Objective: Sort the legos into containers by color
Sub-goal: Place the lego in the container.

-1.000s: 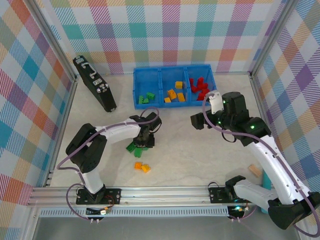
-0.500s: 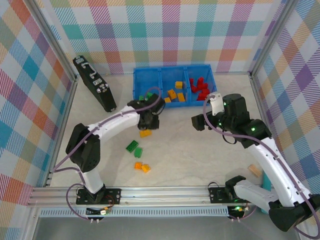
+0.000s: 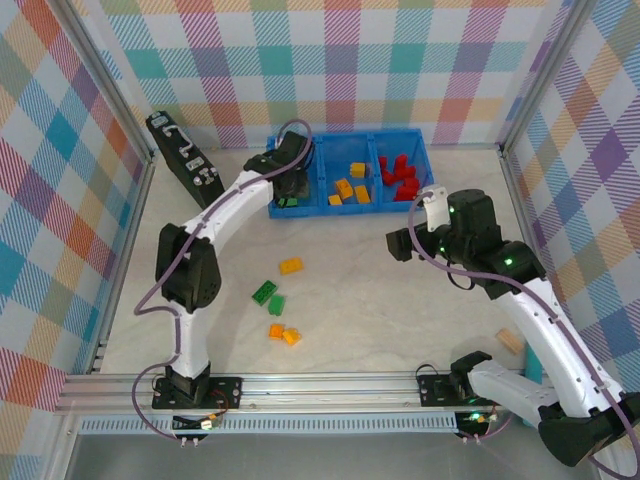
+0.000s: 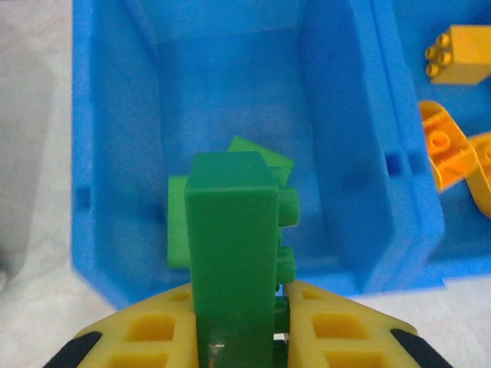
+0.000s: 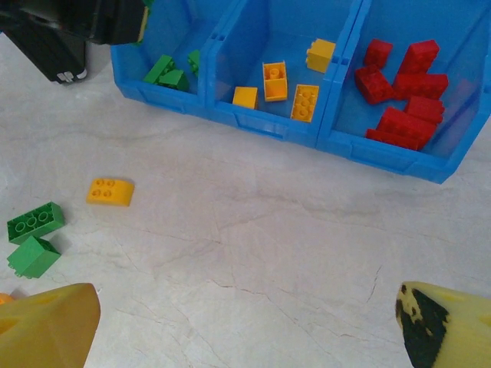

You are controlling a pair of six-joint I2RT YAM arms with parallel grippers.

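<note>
The pale marbled table (image 3: 400,310) carries a bright blue plastic bin (image 3: 350,210) with 3 compartments at its far side. The left fingers (image 4: 295,303) are clamped tight on a tall green studded brick (image 4: 230,230), holding it upright above the bin's left compartment (image 4: 230,92), where a few green bricks (image 4: 261,157) already lie. The right fingers (image 3: 398,242) stand spread wide with nothing between them, over bare table in front of the bin.

The main risk looks like the release point. From the wrist camera the held brick seems close to the compartment's near wall, so it could clip the rim and tumble out onto the table. Dropped from height, it might instead bounce off the bricks below and hop the divider into the orange compartment (image 3: 335,160). A smaller risk lies on the way back. 5 loose bricks sit near the left arm, 1 orange slab (image 3: 291,265), 2 green (image 3: 270,297) and 2 orange (image 3: 284,334), and a low sweep could scatter them.
</note>
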